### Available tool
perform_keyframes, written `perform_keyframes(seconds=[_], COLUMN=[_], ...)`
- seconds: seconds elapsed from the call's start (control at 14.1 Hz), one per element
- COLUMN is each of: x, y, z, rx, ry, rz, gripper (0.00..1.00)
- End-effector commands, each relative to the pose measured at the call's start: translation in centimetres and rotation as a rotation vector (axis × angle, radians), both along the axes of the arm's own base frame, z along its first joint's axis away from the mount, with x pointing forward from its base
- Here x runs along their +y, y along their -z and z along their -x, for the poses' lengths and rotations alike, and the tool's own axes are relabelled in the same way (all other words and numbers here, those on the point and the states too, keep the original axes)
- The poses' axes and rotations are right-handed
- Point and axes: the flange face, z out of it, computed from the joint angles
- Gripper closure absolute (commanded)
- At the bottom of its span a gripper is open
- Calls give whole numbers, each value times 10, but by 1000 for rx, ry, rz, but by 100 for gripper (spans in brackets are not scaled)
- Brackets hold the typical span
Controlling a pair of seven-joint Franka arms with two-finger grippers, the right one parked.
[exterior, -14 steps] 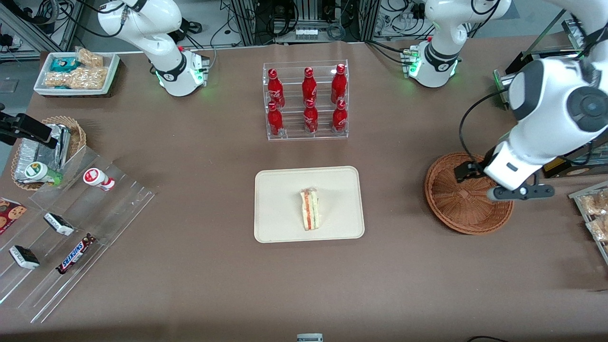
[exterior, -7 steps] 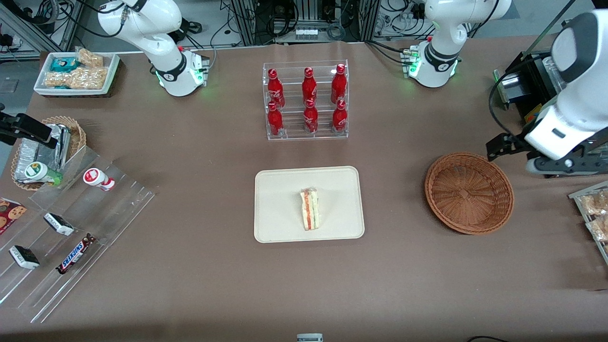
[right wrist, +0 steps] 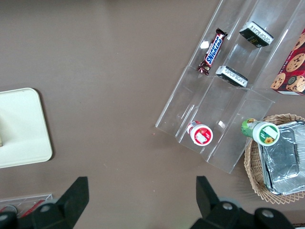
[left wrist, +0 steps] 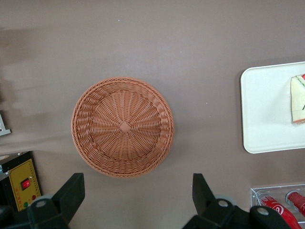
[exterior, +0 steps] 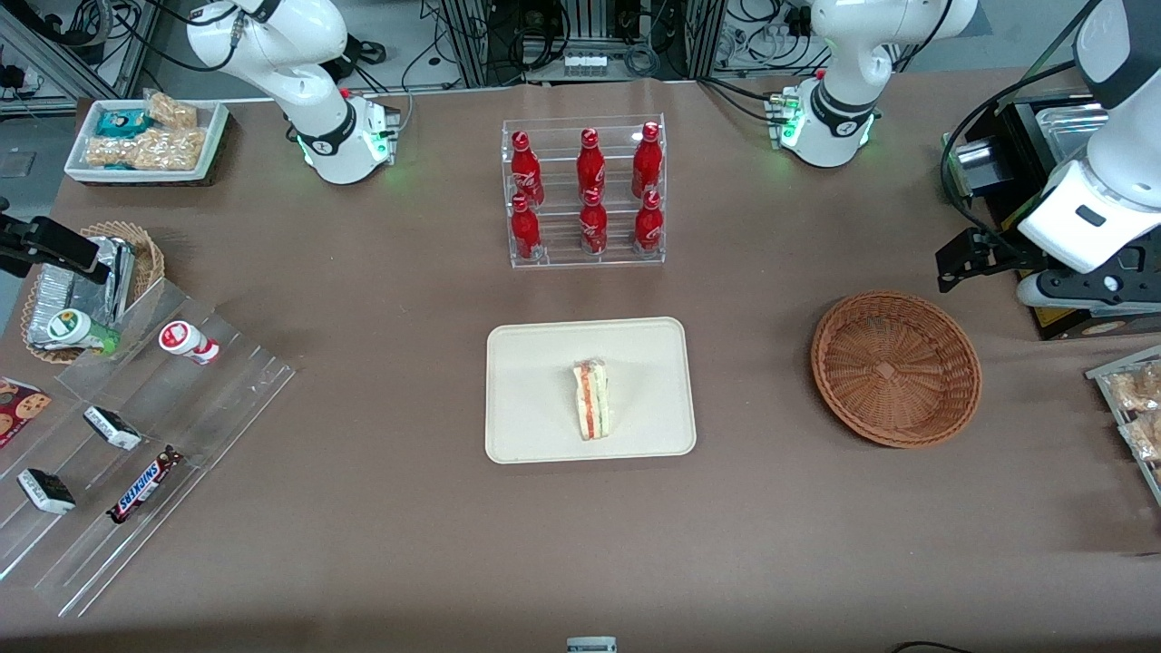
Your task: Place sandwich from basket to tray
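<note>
Sandwich [exterior: 591,400] lies on the tray [exterior: 526,363], roughly mid-tray, long edge running toward the front camera, orange-red and green layers showing on its face. Wrist view catches only its corner [left wrist: 298,99] on the tray [left wrist: 264,109]. Tray sits flat near table centre.

Basket [exterior: 895,367] is toward the working arm's end of the table, well apart from the tray, about level with it from the front camera. Nothing in it; the woven bottom is fully visible [left wrist: 123,127].

Gripper [left wrist: 135,196] hangs in the air, above the table just off the basket rim, on the side farther from the front camera and toward the working arm's end. Fingers [left wrist: 70,193] are spread wide, gap much narrower than the basket, holding nothing. In the front view the gripper [exterior: 1079,288] shows beside a black box [exterior: 984,163] at the table edge.

Farther back: clear rack [exterior: 585,192] with six red bottles in two rows, in line with the tray.

Parked arm's end: stepped clear rack [exterior: 136,435] with a Snickers bar [exterior: 141,485], two small dark packs and a small red-white cup; tan basket [exterior: 91,286] holding foil packs; white box [exterior: 150,141] of snacks farther back.
</note>
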Motion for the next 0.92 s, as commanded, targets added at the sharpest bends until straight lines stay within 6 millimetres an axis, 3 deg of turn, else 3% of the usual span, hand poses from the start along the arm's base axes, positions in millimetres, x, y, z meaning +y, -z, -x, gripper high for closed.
perform_keyframes(seconds=[0.0, 0.28, 0.85], x=[-2, -9, -9], y=[-5, -8, -5], z=[-1, 2, 9], rx=[12, 31, 83], ry=[1, -11, -2], rz=[8, 86, 70], gripper=[0, 0, 0])
